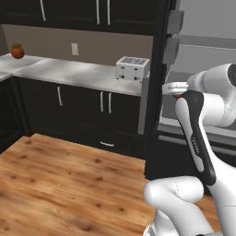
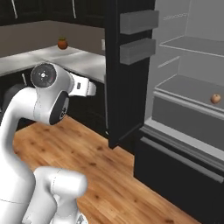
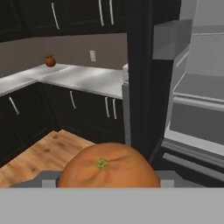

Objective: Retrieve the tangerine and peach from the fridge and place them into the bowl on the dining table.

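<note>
My gripper (image 3: 108, 179) is shut on the tangerine (image 3: 109, 166), a plain orange fruit with a small green stem mark, which bulges up between the grey fingers (image 3: 47, 177). In the left base view the gripper (image 1: 177, 93) hangs beside the edge of the open fridge door (image 1: 159, 69). The black fridge (image 2: 127, 65) stands open, showing its light grey shelves. On a lower shelf (image 2: 183, 89) at the right lies the peach (image 2: 215, 98), well away from my hand. The bowl and the dining table are out of view.
A grey counter (image 1: 69, 71) over dark cabinets runs left of the fridge, with a white toaster (image 1: 132, 68) on it and a small red-orange pot (image 1: 17, 50) at the far corner. Wooden floor (image 1: 60, 184) lies open to the left.
</note>
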Tool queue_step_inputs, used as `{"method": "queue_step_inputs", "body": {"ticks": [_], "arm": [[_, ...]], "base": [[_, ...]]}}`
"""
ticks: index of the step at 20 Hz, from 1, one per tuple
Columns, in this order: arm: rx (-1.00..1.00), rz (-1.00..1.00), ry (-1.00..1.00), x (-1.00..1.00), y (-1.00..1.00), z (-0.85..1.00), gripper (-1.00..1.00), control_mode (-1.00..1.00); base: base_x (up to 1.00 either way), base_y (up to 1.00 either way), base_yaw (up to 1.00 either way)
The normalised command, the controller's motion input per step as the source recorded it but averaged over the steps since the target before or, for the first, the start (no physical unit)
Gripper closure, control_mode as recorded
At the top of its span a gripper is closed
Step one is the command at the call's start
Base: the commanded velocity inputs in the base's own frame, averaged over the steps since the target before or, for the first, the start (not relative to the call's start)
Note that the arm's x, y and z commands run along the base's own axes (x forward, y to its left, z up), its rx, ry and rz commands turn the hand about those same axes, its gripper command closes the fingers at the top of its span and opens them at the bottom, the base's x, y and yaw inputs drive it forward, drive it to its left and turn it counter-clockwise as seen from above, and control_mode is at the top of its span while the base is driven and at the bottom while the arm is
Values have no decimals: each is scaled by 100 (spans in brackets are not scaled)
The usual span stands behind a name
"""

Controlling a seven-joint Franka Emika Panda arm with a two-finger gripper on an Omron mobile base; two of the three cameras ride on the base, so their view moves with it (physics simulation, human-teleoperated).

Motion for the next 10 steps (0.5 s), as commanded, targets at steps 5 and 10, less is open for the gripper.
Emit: {"method": "queue_step_inputs", "body": {"ticks": [5, 10], "arm": [[0, 0, 0, 0, 0, 0, 100, 100], [0, 0, 0, 0, 0, 0, 100, 100]], "base": [[-55, -2, 36], [-55, -7, 40]]}}
